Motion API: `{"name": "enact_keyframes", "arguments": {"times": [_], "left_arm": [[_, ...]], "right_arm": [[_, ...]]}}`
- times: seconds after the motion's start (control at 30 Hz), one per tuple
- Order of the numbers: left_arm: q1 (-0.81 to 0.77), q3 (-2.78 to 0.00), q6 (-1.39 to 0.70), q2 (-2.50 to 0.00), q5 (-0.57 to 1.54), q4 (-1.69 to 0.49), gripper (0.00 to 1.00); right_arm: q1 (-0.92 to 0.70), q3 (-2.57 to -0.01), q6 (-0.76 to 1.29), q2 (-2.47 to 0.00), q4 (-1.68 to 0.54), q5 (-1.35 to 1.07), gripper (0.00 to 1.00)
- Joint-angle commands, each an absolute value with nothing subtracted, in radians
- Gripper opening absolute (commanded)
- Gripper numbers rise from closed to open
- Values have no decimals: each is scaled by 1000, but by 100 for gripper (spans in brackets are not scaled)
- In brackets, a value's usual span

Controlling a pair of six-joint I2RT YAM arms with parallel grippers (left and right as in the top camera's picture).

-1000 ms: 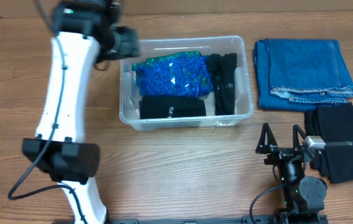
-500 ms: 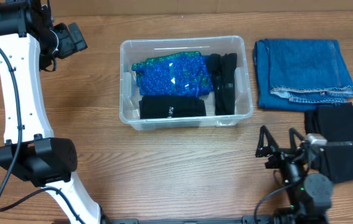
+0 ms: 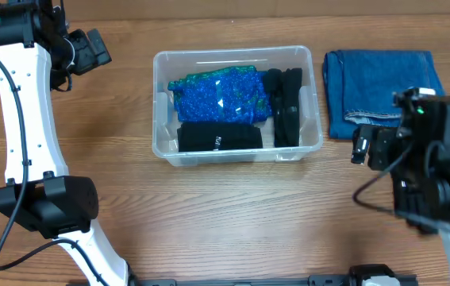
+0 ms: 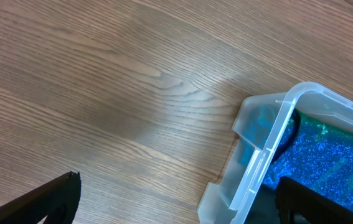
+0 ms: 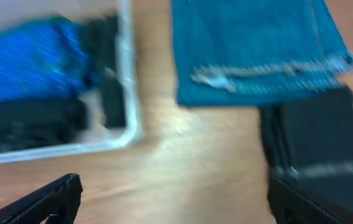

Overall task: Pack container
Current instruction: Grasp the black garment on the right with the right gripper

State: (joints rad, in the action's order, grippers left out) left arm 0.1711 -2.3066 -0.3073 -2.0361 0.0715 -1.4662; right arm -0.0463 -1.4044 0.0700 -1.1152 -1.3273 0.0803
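Right pincer (image 5: 173, 193) has risen, gaping empty; its wrist view shows black cloth (image 5: 319, 130) hidden overhead. Left pincer (image 4: 176, 193) gapes empty too.

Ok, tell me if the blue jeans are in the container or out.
Out: the folded jeans lie on the table, right of the container.

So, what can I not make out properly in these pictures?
Black cloth: covered by the right arm in the overhead view; smeared by motion blur in the right wrist view.
Container floor: hidden under the clothes in the overhead view.
Container contents: blurred in the right wrist view; cut off by the frame edge in the left wrist view.
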Motion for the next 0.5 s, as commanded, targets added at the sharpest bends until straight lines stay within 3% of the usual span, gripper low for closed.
{"name": "enact_keyframes", "arguments": {"times": [0.0,0.27,0.47], "left_arm": [[174,-2325,-299,-2035,71,-1463,100],[174,-2325,-299,-2035,71,-1463,100],[174,-2325,-299,-2035,71,-1463,100]], "right_arm": [[-9,-1426,124,-1261,-1378,252,100],[196,-1426,183,-1683,-1423,259,100],[316,-1424,73,-1806,-1334,262,100]]}}
